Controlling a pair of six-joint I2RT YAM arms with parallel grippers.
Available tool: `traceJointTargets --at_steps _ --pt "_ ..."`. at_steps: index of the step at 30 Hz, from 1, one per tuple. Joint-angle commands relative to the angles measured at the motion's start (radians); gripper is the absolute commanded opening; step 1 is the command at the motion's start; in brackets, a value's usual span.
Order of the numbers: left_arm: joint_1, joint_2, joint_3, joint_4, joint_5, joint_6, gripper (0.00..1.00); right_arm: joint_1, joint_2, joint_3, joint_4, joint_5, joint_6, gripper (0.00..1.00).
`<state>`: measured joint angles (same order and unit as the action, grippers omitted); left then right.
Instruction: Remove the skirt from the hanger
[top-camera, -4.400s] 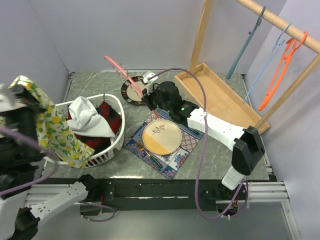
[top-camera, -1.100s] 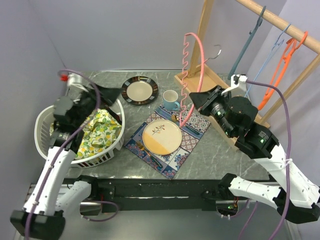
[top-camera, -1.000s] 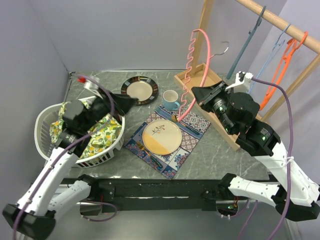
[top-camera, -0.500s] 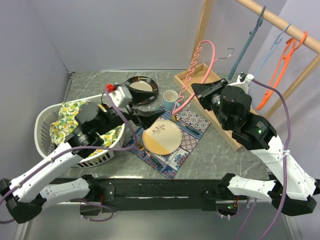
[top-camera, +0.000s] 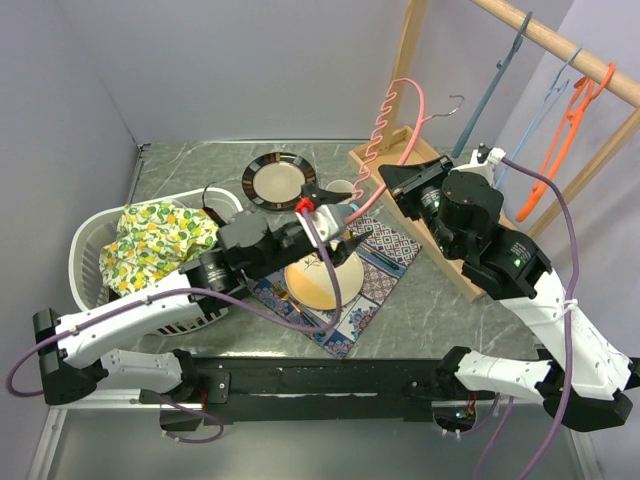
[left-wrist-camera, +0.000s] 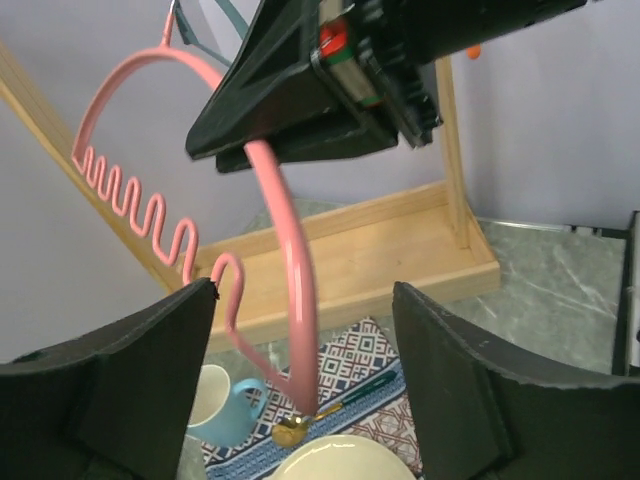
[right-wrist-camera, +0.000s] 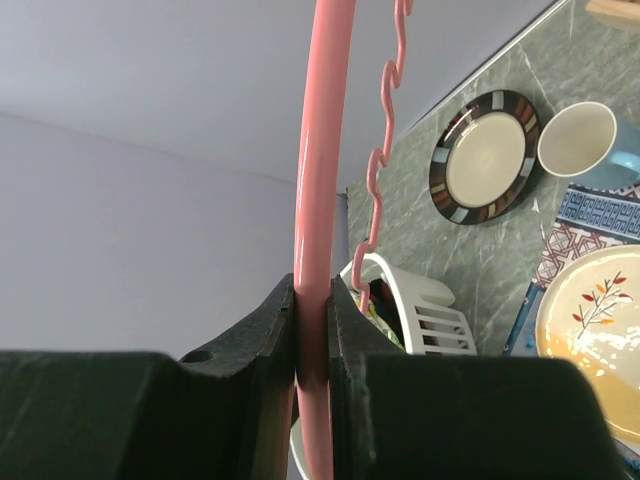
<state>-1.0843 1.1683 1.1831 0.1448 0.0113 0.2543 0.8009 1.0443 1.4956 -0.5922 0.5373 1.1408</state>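
Gripping the smooth bar of the pink hanger (top-camera: 421, 110), the right gripper (top-camera: 392, 178) holds it raised above the table, just in front of the wooden rack (top-camera: 405, 60). The right wrist view shows both fingers (right-wrist-camera: 280, 330) pressed flat against the bar, 1 on each side. The hanger is bare: its wavy lower bar hangs free with no cloth on it, and its metal hook points up toward the rail.

The skirt (top-camera: 160, 235), a yellow lemon-print fabric, lies bunched in the white laundry basket (top-camera: 82, 255) at the left of the table, well apart from the hanger.

The left gripper (top-camera: 345, 215) reaches across the middle of the table over the leaf-patterned plate (top-camera: 300, 290) and the patterned placemat (top-camera: 360, 300). Its jaws stand wide apart and grasp nothing. In the left wrist view the hanger's bar shows in the gap between the 2 fingers (left-wrist-camera: 150, 350), touching neither.

A blue mug (left-wrist-camera: 215, 405) and a gold spoon (left-wrist-camera: 290, 432) sit beside the plate, and a dark-rimmed plate (top-camera: 277, 182) lies further back. On the rail, 3 other hangers (top-camera: 565, 130) hang empty.
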Motion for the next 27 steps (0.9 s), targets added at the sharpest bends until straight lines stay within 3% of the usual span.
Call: traceJointTargets --at_steps 1,3,4,7,9,14,17,19,22,27 --pt "-0.092 0.030 0.062 0.059 -0.215 0.173 0.67 0.006 -0.004 -0.006 0.040 0.026 0.037 0.00" --pt "-0.117 0.051 0.058 0.091 -0.311 0.210 0.55 0.006 -0.009 -0.020 0.043 0.024 0.042 0.00" --pt "-0.133 0.060 0.056 0.093 -0.333 0.236 0.39 0.004 -0.016 -0.026 0.049 0.023 0.042 0.00" --pt "-0.143 0.105 0.085 0.069 -0.396 0.240 0.12 0.003 -0.036 -0.047 0.060 0.018 0.039 0.00" --pt "-0.146 0.117 0.095 0.065 -0.421 0.235 0.02 0.004 -0.062 -0.072 0.100 0.006 0.010 0.00" --pt "-0.147 0.128 0.105 0.090 -0.468 0.195 0.01 0.004 -0.128 -0.179 0.213 -0.043 -0.064 0.01" --pt "-0.147 0.114 0.096 0.125 -0.473 0.157 0.01 0.004 -0.202 -0.274 0.377 -0.137 -0.157 0.18" --pt "-0.147 0.107 0.098 0.125 -0.461 0.126 0.01 0.003 -0.269 -0.401 0.575 -0.203 -0.261 0.28" --pt "-0.147 0.113 0.116 0.098 -0.470 0.091 0.01 0.003 -0.331 -0.523 0.728 -0.275 -0.311 0.29" --pt "-0.146 0.090 0.090 0.128 -0.467 0.053 0.01 0.003 -0.352 -0.574 0.788 -0.344 -0.345 0.38"
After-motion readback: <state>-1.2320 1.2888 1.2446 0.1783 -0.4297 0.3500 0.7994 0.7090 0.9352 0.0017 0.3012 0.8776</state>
